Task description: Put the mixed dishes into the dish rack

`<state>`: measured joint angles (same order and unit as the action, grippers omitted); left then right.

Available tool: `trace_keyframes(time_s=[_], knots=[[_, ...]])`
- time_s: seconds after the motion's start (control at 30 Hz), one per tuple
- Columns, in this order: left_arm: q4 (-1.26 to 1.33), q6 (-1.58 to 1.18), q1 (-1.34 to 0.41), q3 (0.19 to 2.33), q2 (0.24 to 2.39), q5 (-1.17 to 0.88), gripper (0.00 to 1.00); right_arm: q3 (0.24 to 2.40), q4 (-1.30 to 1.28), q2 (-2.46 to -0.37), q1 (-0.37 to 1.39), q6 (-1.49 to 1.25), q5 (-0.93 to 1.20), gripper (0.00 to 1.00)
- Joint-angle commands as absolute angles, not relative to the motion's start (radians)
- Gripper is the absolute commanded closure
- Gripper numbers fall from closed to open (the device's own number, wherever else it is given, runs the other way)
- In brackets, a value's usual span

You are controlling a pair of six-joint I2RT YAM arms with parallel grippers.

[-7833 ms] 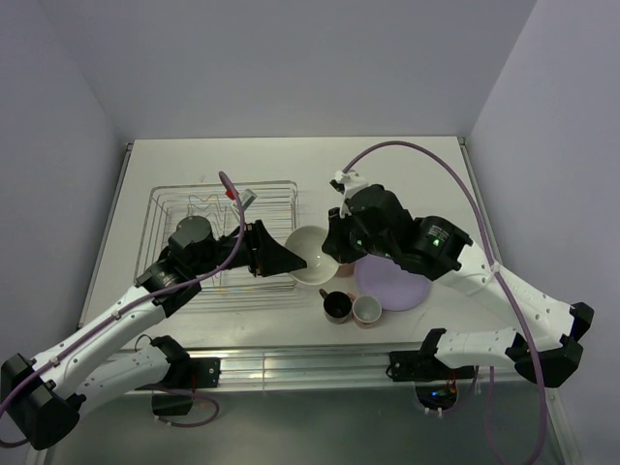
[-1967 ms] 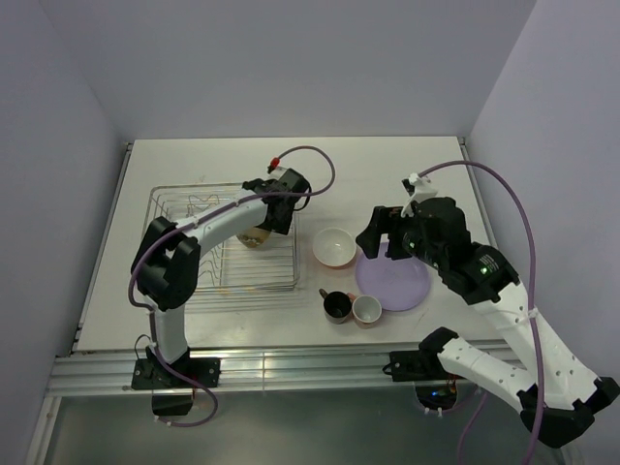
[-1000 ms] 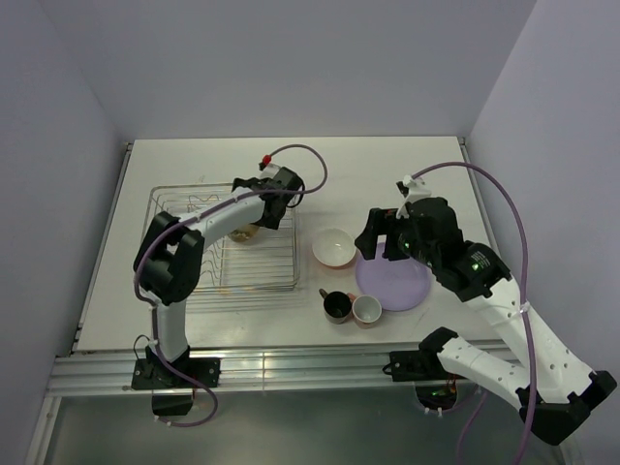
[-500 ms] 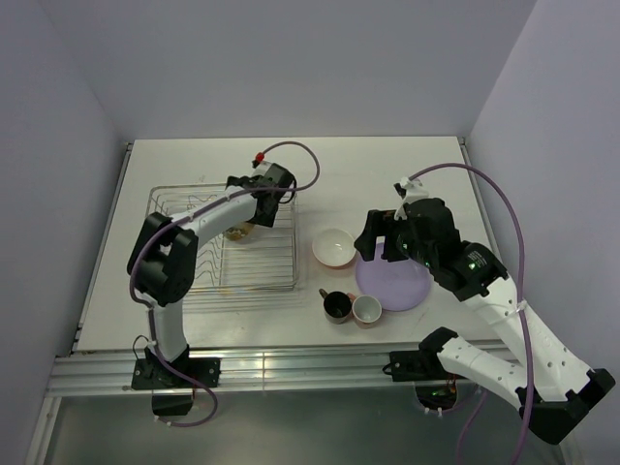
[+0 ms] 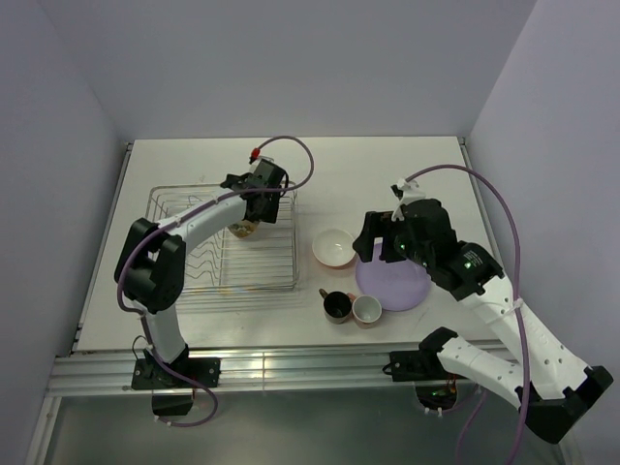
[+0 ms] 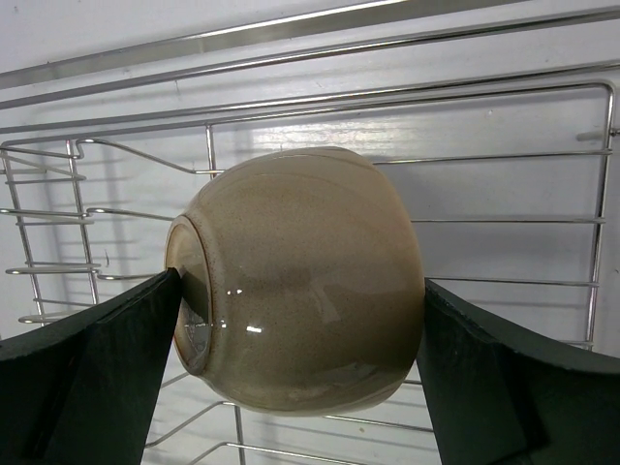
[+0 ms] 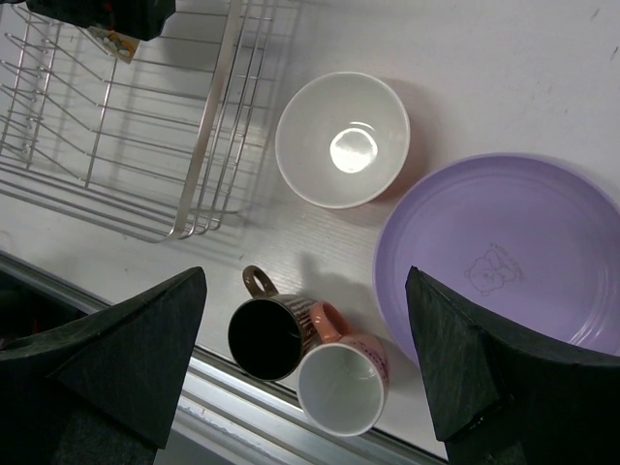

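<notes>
The beige bowl (image 5: 242, 230) lies on its side in the dish rack (image 5: 155, 208), on the wires. My left gripper (image 5: 251, 206) stands open with a finger on each side of the beige bowl (image 6: 300, 281) and does not squeeze it. The orange bowl (image 5: 333, 248), white inside, stands upright just right of the rack. The lilac plate (image 5: 392, 281) lies flat beside it. The dark cup (image 5: 337, 306) and the pink cup (image 5: 367, 310) stand touching near the front edge. My right gripper (image 5: 383, 237) hovers open above the plate's far rim, holding nothing.
In the right wrist view the rack's right corner (image 7: 208, 145) is close to the orange bowl (image 7: 342, 139). The cups (image 7: 266, 337) stand close to the table's metal front rail (image 7: 174, 387). Rows of wire prongs (image 6: 58, 242) rise left of the beige bowl.
My left gripper has moved down and to the left over the rack, while the beige bowl stays on the wires. The right arm has moved to the right and down.
</notes>
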<state>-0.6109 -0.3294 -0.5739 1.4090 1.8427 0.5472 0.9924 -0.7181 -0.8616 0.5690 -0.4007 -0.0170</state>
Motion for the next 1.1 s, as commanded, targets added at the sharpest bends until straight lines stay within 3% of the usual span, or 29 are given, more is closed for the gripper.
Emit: trace_keyframes(time_s=[0.0, 0.63, 1.07], knots=[[-0.635, -0.393, -0.584, 1.370, 1.884, 0.364, 0.01, 0.991, -0.667, -0.867, 0.564, -0.385, -0.011, 0.09], [-0.673, -0.520, -0.634, 1.350, 1.874, 0.856, 0.01, 0.977, -0.644, -0.880, 0.563, -0.377, -0.005, 0.08], [-0.759, -0.560, -0.660, 1.414, 1.884, 0.919, 0.01, 0.963, -0.612, -0.874, 0.566, -0.393, 0.041, 0.08]])
